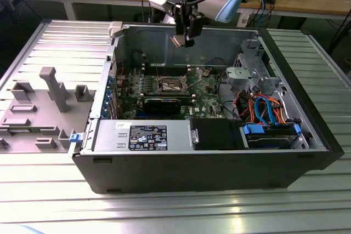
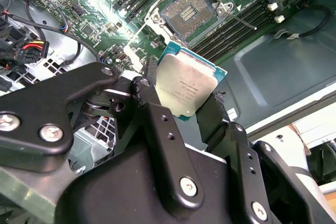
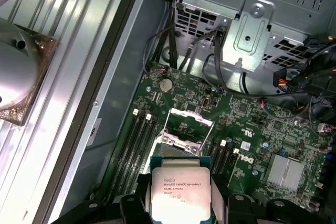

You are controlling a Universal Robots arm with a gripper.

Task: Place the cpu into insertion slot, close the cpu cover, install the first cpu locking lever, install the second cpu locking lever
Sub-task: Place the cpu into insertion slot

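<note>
My gripper [image 1: 184, 35] hangs above the open computer case, near its back wall, shut on the cpu [image 1: 178, 41]. In both wrist views the cpu [image 2: 186, 87] [image 3: 180, 192] shows its pale silver face, clamped at two opposite edges between black fingers [image 2: 147, 95]. Below it on the green board lies the insertion slot [image 2: 186, 11] [image 1: 170, 85], bare, with a dark pin field and metal rim. The cpu cover [image 3: 185, 128] stands tilted up beside the slot. A thin locking lever [image 2: 242, 22] sticks out, unlatched. The cpu is well above the slot, not touching it.
Long memory slots [image 2: 236, 27] flank the socket. A black expansion card [image 1: 164, 102] lies in front of it, then the power supply [image 1: 142, 135]. A metal drive cage [image 1: 247, 75] and coloured cables [image 1: 263, 108] fill the exterior view's right. A grey fixture tray [image 1: 44, 102] sits left.
</note>
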